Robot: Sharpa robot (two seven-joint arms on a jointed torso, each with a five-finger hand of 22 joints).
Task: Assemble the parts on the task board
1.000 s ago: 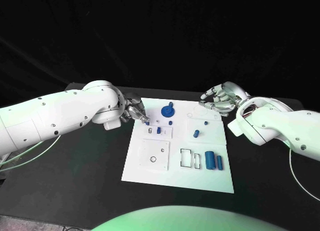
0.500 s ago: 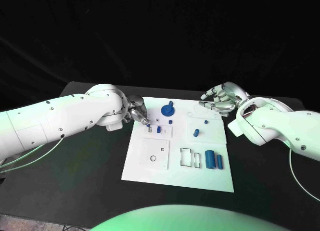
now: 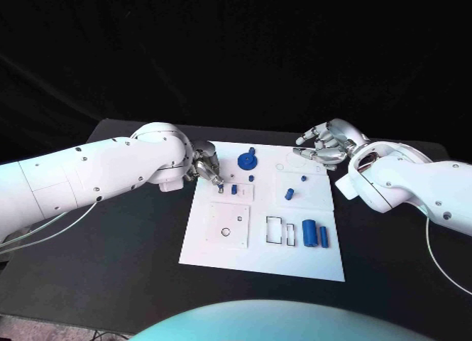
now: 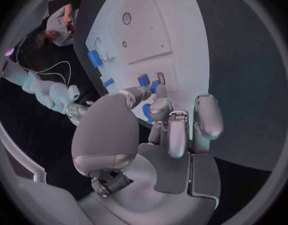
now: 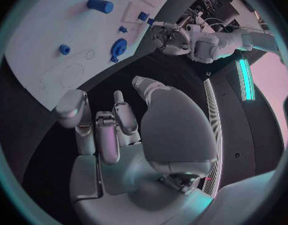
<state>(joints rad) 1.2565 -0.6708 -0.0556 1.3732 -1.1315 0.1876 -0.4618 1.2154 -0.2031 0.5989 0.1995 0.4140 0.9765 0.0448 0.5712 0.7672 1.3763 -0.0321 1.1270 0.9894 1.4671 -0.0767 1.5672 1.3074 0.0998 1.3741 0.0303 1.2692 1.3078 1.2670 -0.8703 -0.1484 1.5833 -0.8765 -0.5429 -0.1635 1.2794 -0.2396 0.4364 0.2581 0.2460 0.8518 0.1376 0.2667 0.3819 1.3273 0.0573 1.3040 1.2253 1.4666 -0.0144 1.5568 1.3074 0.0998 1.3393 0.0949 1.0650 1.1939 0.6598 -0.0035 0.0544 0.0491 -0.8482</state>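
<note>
Two blue cylinders [image 3: 316,234] | white task board [image 3: 297,260] | left robot hand [image 3: 204,169] grip unclear | right robot hand [image 3: 323,147] curled, empty

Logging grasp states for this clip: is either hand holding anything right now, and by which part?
The left hand pinches a small blue part between thumb and fingertips; which end cannot be told. The right hand holds nothing, fingers curled.

The black desk [image 3: 123,277] carries one thing directly: the white task board [image 3: 261,245], a flat rectangular plate lying about midway between the desk's left and right edges, running from near the far edge toward the near edge, slightly askew to them.
</note>
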